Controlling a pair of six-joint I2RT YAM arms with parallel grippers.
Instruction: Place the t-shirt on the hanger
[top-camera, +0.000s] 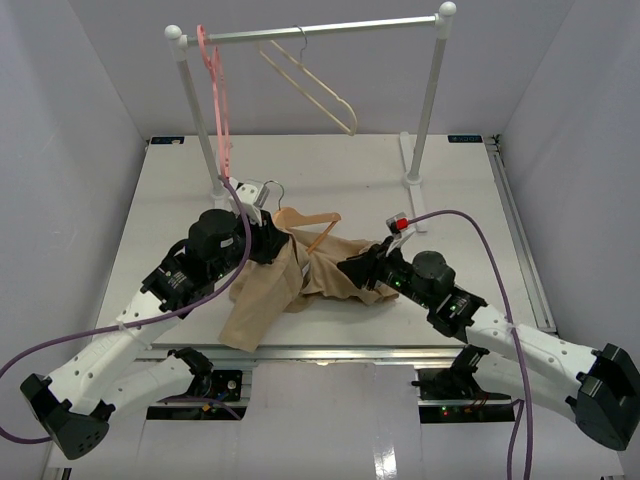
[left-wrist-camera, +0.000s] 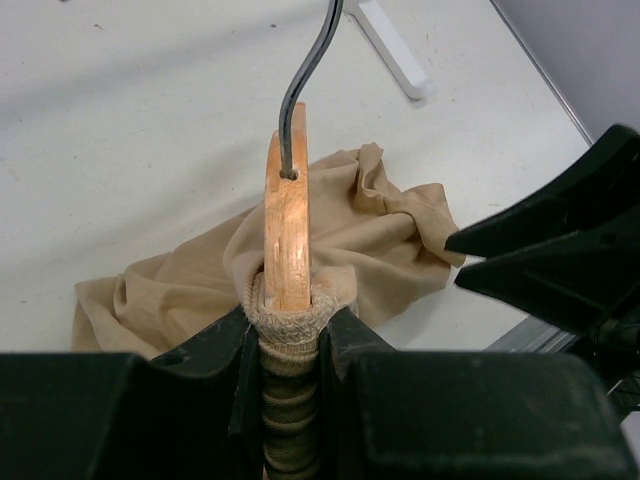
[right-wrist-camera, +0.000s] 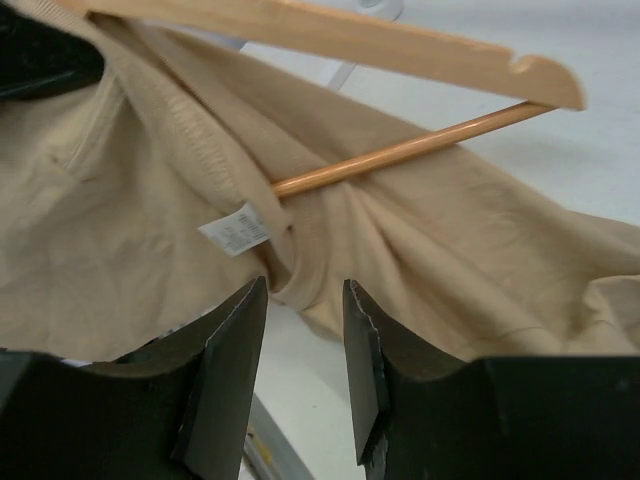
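The tan t-shirt (top-camera: 268, 298) is held up off the table by its collar and hangs partly over the near edge. The light brown wooden hanger (top-camera: 308, 217) is lifted, one arm inside the shirt's neck. My left gripper (top-camera: 268, 243) is shut on the hanger's arm (left-wrist-camera: 286, 235) with the ribbed collar (left-wrist-camera: 288, 325) bunched round it. My right gripper (top-camera: 352, 267) is open and empty, just short of the collar fold near the white label (right-wrist-camera: 235, 229). The hanger's crossbar (right-wrist-camera: 400, 153) and free arm (right-wrist-camera: 340, 35) show above the cloth (right-wrist-camera: 470, 250).
A white clothes rail (top-camera: 310, 31) stands at the back, with a pink plastic hanger (top-camera: 216, 80) and a pale cream hanger (top-camera: 318, 90) on it. Its feet (top-camera: 412, 160) rest on the table. The table's near edge (top-camera: 340, 350) lies under the shirt.
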